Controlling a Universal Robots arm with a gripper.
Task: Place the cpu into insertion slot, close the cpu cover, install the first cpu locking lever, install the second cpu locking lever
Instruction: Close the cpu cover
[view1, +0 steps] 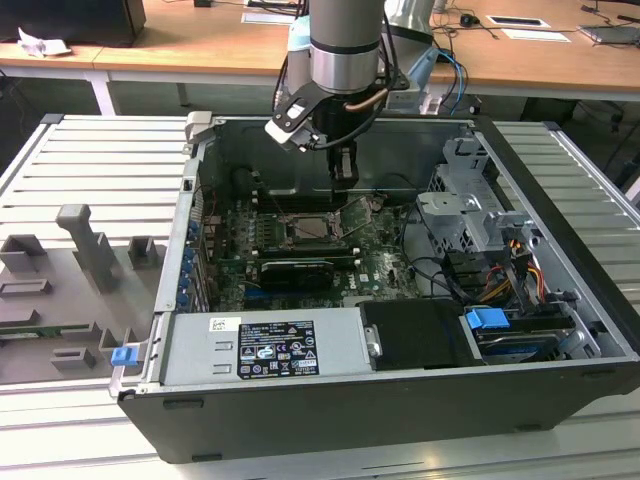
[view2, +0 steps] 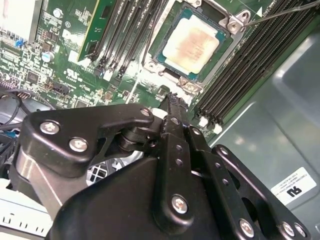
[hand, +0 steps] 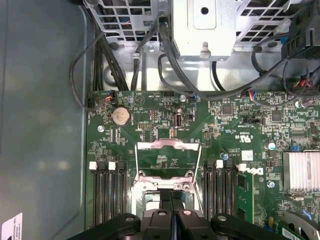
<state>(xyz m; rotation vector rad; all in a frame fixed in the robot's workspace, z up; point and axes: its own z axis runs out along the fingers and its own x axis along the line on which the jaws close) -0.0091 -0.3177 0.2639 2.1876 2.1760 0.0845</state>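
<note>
Hanging from the silver-and-grey robot arm (view1: 345, 45) in the exterior view, the black two-fingered gripper (view1: 345, 178) points down into the open black metal computer case (view1: 400, 420), just above the green circuit board and slightly toward the exterior view's right of the small square dark insertion slot (view1: 313, 230). The thin silvery metal cpu cover (view1: 358, 212) stands tilted up beside the slot, not closed. In the second wrist view, the small flat square cpu (view2: 195, 44) with its tan metal face lies flat inside the insertion slot (view2: 229, 24), framed by the grey metal rim. The gripper (view2: 172, 100) sits apart from the chip, over the board near the slot's corner, with its fingers pressed together and nothing between them. Long black memory slots (view2: 245, 65) run along both sides of the socket, and a thin wire locking lever (view2: 280, 15) stands clear of the rim. In the first wrist view, the gripper (hand: 171, 197) shows its two fingers meeting along a thin line. Beyond them, the cpu cover (hand: 167, 146) is swung open, with green board visible through its square cut-out. A round silver coin battery (hand: 120, 116) lies further along the board, and a ribbed silver heat sink (hand: 301, 171) sits off to one side.
</note>
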